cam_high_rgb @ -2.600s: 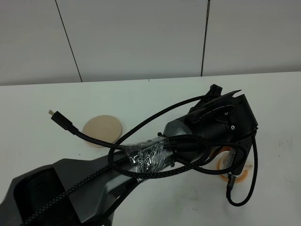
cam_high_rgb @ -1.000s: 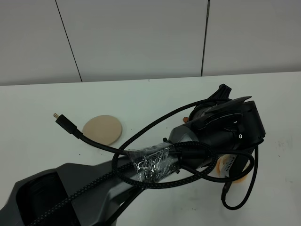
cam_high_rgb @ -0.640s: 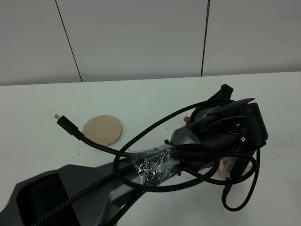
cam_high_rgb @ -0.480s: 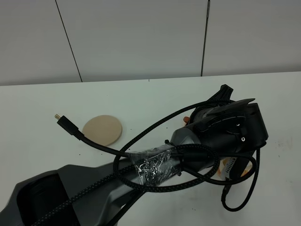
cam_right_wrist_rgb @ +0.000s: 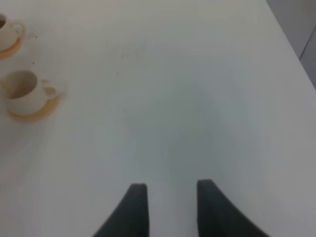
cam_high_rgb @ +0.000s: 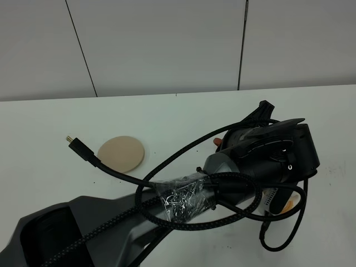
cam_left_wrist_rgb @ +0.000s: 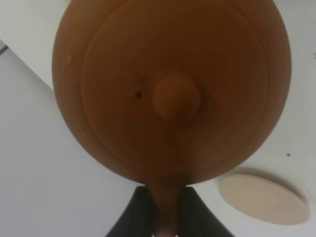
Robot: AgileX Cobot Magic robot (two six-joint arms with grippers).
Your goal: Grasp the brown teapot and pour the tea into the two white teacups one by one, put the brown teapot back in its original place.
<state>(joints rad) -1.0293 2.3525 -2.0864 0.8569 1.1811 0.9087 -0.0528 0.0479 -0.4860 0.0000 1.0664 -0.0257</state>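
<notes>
The brown teapot (cam_left_wrist_rgb: 170,89), clamped by its handle in the left gripper (cam_left_wrist_rgb: 165,215), is off its saucer (cam_high_rgb: 120,153) at the high view's centre-left, so pouring is apparently in hand and the return is not yet done; the right gripper (cam_right_wrist_rgb: 168,197) is empty, jaws apart.

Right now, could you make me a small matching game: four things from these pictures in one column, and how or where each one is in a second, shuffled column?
Things:
1. teapot
2. beige saucer
3. teacup
4. right gripper

States:
A. lying bare on the table
B. standing on an orange coaster
C. open, holding nothing
D. gripped by its handle in the left gripper

Pairs: 1-D, 2-A, 3-B, 4-C.
</notes>
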